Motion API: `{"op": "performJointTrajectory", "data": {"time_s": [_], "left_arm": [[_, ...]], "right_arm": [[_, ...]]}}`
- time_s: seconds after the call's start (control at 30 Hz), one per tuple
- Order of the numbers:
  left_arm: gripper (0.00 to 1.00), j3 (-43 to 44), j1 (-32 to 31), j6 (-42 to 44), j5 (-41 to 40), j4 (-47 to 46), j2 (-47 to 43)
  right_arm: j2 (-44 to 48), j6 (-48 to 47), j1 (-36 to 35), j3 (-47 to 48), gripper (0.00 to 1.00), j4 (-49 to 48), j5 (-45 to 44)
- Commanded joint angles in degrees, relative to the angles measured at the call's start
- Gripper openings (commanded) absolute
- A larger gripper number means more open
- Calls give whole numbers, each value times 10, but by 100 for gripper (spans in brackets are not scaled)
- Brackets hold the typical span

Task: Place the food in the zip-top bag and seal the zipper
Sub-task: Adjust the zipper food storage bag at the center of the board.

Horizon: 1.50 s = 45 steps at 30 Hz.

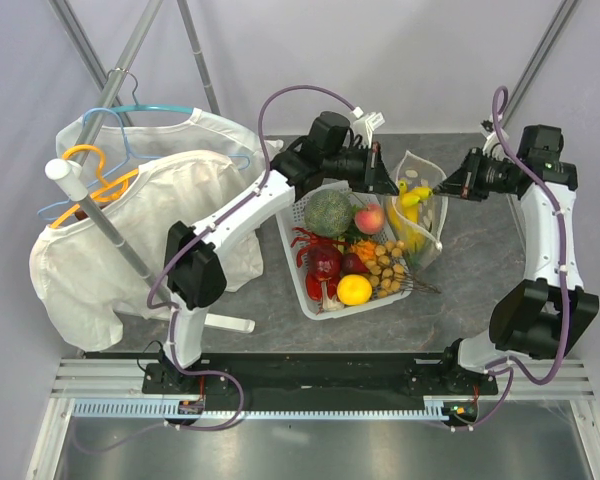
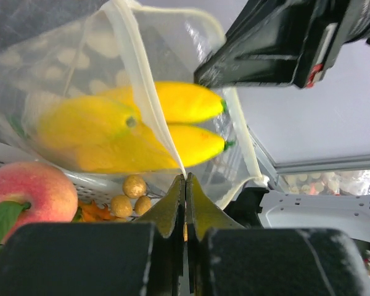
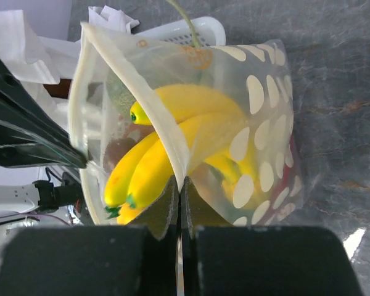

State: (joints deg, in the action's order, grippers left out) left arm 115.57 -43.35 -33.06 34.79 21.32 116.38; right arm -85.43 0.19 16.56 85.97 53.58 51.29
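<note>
Two grippers are pinching the zip-top bag (image 1: 427, 222) from opposite sides and holding its mouth apart, just to the right of the white basket (image 1: 298, 272) on the grey table (image 1: 485, 285). The left gripper (image 1: 393, 187) is reaching across the basket's far end. In its wrist view the left gripper (image 2: 185, 185) is showing its fingers pressed tightly together, with the bag's pale edge strip caught between the tips. The right gripper (image 1: 439, 188) is coming in from the other side. Seen from its own camera, the right gripper (image 3: 179, 185) is likewise clamping fully closed on the near lip of the bag.

The zipper (image 3: 79, 117) is lying unsealed, its cream strip curving around the wide-open mouth. The banana bunch (image 1: 412, 200) is sitting inside the bag, its yellow showing through the dotted plastic. The bag's lower end is leaning against the basket's right rim.

Inside the basket, a peach (image 1: 369, 217) and a green melon (image 1: 328, 212) are lying among other toy produce.
</note>
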Motion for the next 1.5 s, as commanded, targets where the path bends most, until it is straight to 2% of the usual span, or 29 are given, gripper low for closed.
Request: {"op": "performJointTrajectory", "data": {"time_s": [0.0,0.07,0.17,0.33,0.43,0.53,0.6,0.8,0.93,0.97,1.0,1.1,1.13,1.17,1.2,1.23,1.3,1.33,1.4,1.43,1.47], "left_arm": [[2,10,-3,-53,47,-62,-31],[2,1,-4,-63,36,-55,-29],[2,45,4,-72,5,31,28],[2,40,12,-78,7,14,54],[2,36,10,-76,15,4,61],[2,47,9,-79,40,0,67],[2,45,9,-85,58,-27,44],[2,-19,8,-58,6,-86,-19],[2,-11,2,-9,-52,-59,-26],[5,-8,2,3,-53,-41,-24],[21,-8,0,18,-43,-38,-26],[41,-31,-2,82,-28,-54,-41],[50,-52,-2,132,-28,-65,-58],[55,-64,-3,172,-28,-88,-67],[68,-75,-3,213,-26,-96,-78],[72,-90,-3,305,-18,-100,-96],[77,-108,-3,423,64,-86,-114],[77,-115,-3,545,97,-70,-131],[78,-139,-16,629,107,-58,-144],[78,-146,-23,712,107,-50,-149],[78,-152,-42,760,94,-40,-153]], "right_arm": [[6,-15,15,89,0,20,7],[18,-14,15,90,0,17,7],[21,-4,14,29,0,-33,-28],[-42,6,10,-9,0,-49,-26],[-49,3,-1,-27,0,-53,-45],[-51,-18,-6,-6,0,-38,-43],[-46,-21,-5,46,0,-16,-36],[-33,-8,-6,75,0,-37,-25],[-36,-18,-7,60,0,-36,-22],[-37,-20,-8,58,0,-32,-19],[-40,-26,-8,57,0,-30,-18],[-47,-41,-10,52,0,-21,-17],[-48,-42,-10,46,0,-20,-12],[-52,-45,-9,43,0,-21,-9],[-53,-46,-10,41,0,-20,-5],[-53,-47,-10,40,0,-20,-3],[-56,-48,-10,42,0,-17,-1],[-56,-48,-10,45,0,-18,1],[-58,-47,-11,47,0,-17,3],[-59,-47,-11,52,0,-16,4],[-60,-48,-12,53,0,-14,6]]}}
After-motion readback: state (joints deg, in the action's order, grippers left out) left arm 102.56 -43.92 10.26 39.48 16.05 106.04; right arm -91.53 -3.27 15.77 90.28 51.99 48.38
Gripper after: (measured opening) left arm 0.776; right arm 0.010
